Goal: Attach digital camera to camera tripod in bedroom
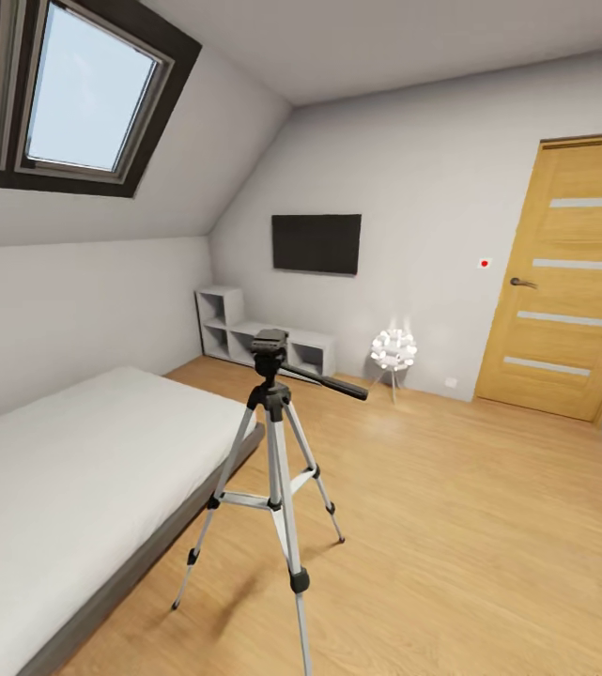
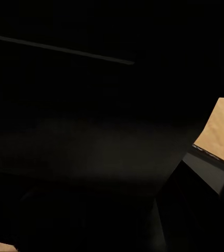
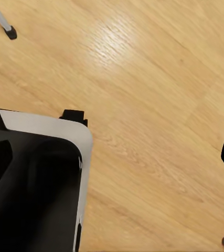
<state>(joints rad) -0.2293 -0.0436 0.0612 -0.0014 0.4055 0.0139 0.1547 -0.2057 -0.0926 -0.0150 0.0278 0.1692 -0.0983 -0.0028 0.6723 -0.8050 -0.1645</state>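
1. Head view: camera tripod [image 1: 273, 451] upright on the light wood floor [image 1: 451, 526], just beside the foot corner of the grey bed [image 1: 66, 469]; pan handle sticks out toward the wooden door [image 1: 568, 277]. Wall TV [image 1: 316, 243], grey shelf unit [image 1: 244, 333], white spiky lamp [image 1: 393, 351] behind; skylight [image 1: 84, 89] in the sloped wall
2. Left wrist view: nearly all dark, small floor patch at one edge; left claw state cannot tell
3. Right wrist view: floor, 1 tripod foot [image 3: 10, 32], robot's black-and-white body [image 3: 38, 173]; right claw state cannot tell
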